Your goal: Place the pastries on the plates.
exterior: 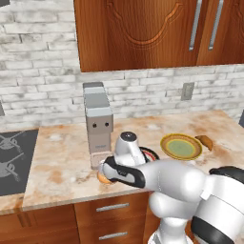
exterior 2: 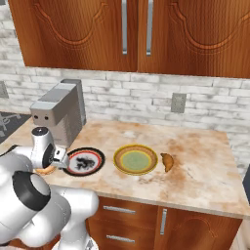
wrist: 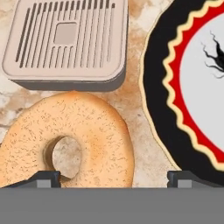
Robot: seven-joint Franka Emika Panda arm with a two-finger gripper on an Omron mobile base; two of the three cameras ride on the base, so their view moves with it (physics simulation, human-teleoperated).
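On the counter (exterior 2: 205, 166), the doughnut (wrist: 74, 140) lies just beside the black plate (wrist: 159, 113), in front of the coffee machine (exterior 2: 61, 117). The gripper (wrist: 113, 177) hangs right over the doughnut with its jaws wide and nothing held. The croissant (exterior 2: 167, 161) sits just beside the yellow plate (exterior 2: 135, 159). Both plates are bare, so no pastry is placed yet. I think grabbing the doughnut comes next, then the croissant.

Bright, even rendered light, soft shadows, no glare; coarse blocky textures, mild softness throughout.
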